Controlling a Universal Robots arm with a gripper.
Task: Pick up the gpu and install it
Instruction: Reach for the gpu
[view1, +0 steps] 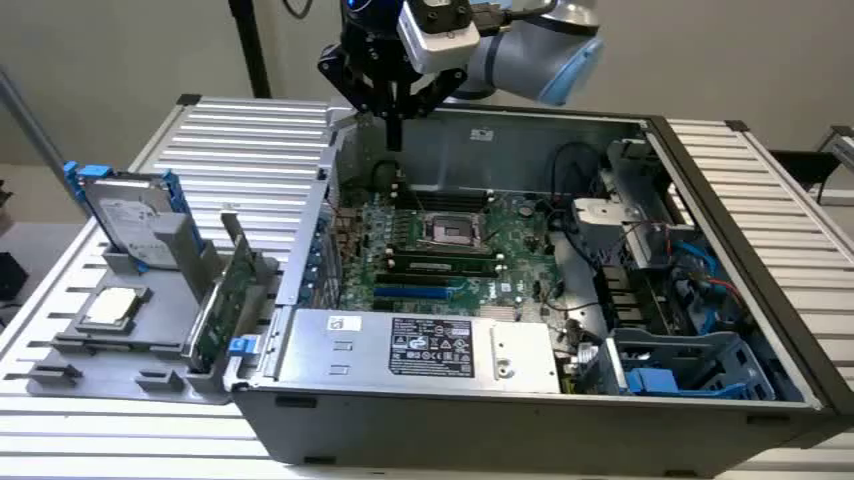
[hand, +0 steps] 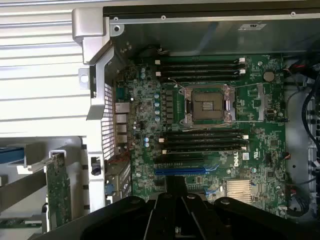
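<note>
Exterior view first: where is the gpu (view1: 224, 295)?

Outside the computer case (view1: 534, 135). It stands on its long edge in a slot of the grey holder (view1: 147, 345), on the slatted counter (view1: 254, 140) towards the exterior view's left. It is just beside the case's perforated rear wall (view1: 318, 255).

Which way does it run?

Its long axis goes from the holder's near edge towards the far side, roughly parallel to that rear wall. The green circuit side faces the case. The wrist view catches the gpu (hand: 58, 192) as a narrow green strip, seen almost edge-on.

And the pincer?

The pincer (view1: 395, 138) hangs above the far rear corner of the case, well apart from the gpu. Its fingers are pressed together with nothing between them. In the wrist view the pincer (hand: 175, 200) sits over the motherboard (hand: 225, 150).

What else shares the holder?

A hard drive in a blue frame (view1: 134, 225) stands upright at the far end. A square silver chip (view1: 112, 306) lies flat nearer the front. Both are on the side of the gpu away from the case.

What stands between card and board?

The rear wall. Beyond it lies the motherboard (view1: 441, 270) with its CPU socket (view1: 450, 232) and a blue slot (view1: 420, 293). The power supply (view1: 414, 345) runs along the near side.
</note>
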